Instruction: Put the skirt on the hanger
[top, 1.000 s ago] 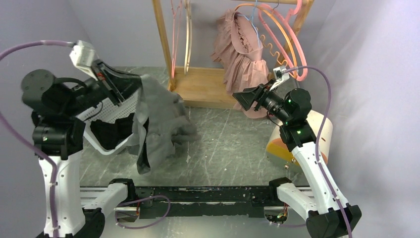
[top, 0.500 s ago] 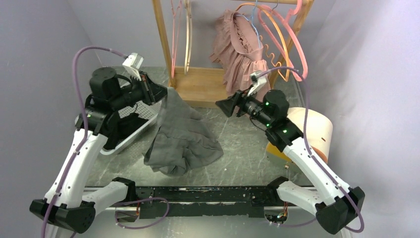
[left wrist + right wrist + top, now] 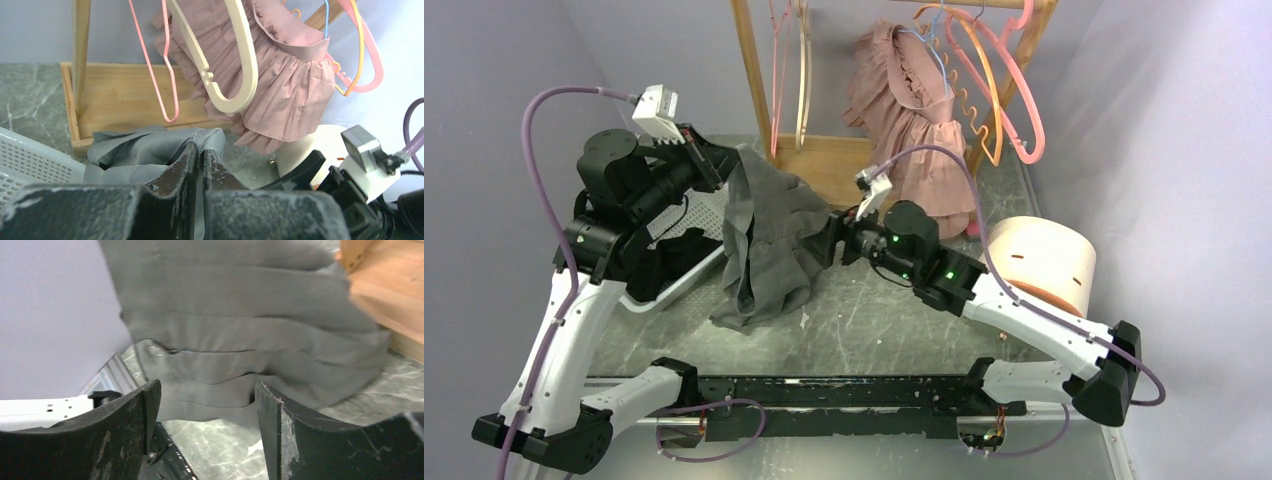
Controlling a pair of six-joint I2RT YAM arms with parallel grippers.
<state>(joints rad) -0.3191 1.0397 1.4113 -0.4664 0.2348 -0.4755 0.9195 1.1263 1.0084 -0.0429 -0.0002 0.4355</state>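
**A:** What fills most of the view?

**B:** The grey marbled desk (image 3: 894,300). At its far edge stands a wooden rack (image 3: 829,175) with a flat base.

**A:** Where is the skirt?

**B:** The grey skirt (image 3: 769,240) hangs in loose folds left of centre, just on the near side of the rack's base. Its top edge is lifted and its lower hem lies on the desk. It is on no hanger.

**A:** What else hangs there?

**B:** A pink ruffled dress (image 3: 914,130) is on the right part of the rack. A white perforated basket (image 3: 694,215) sits on the desk to the left, touching the skirt's left side, with dark cloth (image 3: 659,265) in it. A round cream drum (image 3: 1039,260) stands to the right, well apart from the skirt.

**A:** Any bare hangers?

**B:** Two on the left part of the rack, above the skirt: a cream hanger (image 3: 235,60) and a thin pink wire hanger (image 3: 155,65).

**A:** And the tools?

**B:** The left tool (image 3: 199,150) is clenched on a fold at the skirt's top edge and holds it up. The right tool (image 3: 206,387) is released — its fingers (image 3: 125,440) are spread wide and aimed at the skirt's right side. The cloth fills the gap ahead of them, but I cannot tell whether it touches.
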